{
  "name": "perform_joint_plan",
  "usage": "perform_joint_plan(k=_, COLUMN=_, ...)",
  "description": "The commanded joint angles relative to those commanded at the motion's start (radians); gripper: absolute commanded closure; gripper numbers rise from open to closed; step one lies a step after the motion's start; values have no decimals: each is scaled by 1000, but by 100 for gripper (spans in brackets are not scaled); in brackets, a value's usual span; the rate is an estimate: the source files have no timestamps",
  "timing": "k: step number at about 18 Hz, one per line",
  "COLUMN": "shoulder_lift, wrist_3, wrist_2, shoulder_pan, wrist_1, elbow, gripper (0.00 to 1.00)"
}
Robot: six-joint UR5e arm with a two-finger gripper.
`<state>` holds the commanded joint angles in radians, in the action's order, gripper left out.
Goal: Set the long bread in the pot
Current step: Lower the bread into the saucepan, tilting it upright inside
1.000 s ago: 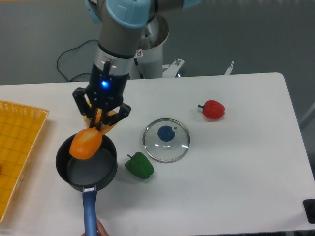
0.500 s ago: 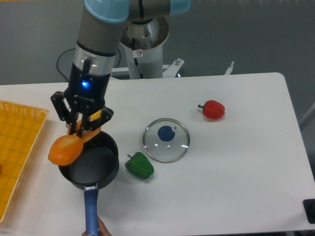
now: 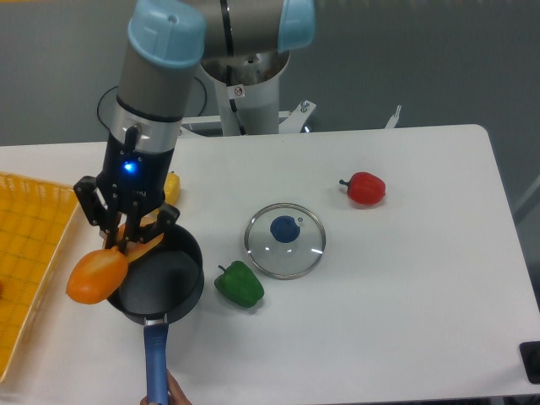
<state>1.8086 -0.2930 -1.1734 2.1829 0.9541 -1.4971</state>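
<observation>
The long bread (image 3: pixel 103 268), glossy orange-golden, hangs tilted in my gripper (image 3: pixel 128 238), which is shut on its upper end. Its lower rounded end juts out past the left rim of the pot (image 3: pixel 165 285). The pot is a small black saucepan with a blue handle (image 3: pixel 155 369) pointing to the table's front edge. My gripper hovers over the pot's upper left rim.
A glass lid with a blue knob (image 3: pixel 285 239) lies right of the pot. A green pepper (image 3: pixel 240 284) sits between them, a red pepper (image 3: pixel 365 187) farther right, a yellow pepper (image 3: pixel 171 186) behind my gripper. An orange tray (image 3: pixel 25 253) stands at the left. Fingertips (image 3: pixel 173 391) show beside the handle.
My gripper has carried the bread leftward, from over the pot's rim to past its left side. The pot, lid and peppers have stayed put.
</observation>
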Motion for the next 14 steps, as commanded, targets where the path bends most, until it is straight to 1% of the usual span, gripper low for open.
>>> perform_joint_plan(k=3, shoulder_lift=3, wrist_3=0, wrist_2=-3, shoulder_pan=0, wrist_1=0, elbow=-5, gripper=100)
perform_joint_plan(k=6, shoulder_lift=3, wrist_3=-12, wrist_2=-5, shoulder_pan=-5, wrist_1=-3, elbow=-23, gripper=100)
perform_joint_plan(k=11, shoulder_lift=12, wrist_3=-12, wrist_2=-34, shoulder_pan=-12, wrist_1=-8, elbow=-26, gripper=100)
perform_joint_plan(k=14, shoulder_lift=20, wrist_3=-11, wrist_2=-41, shoulder_pan=-20, wrist_1=-29, elbow=-25, gripper=100)
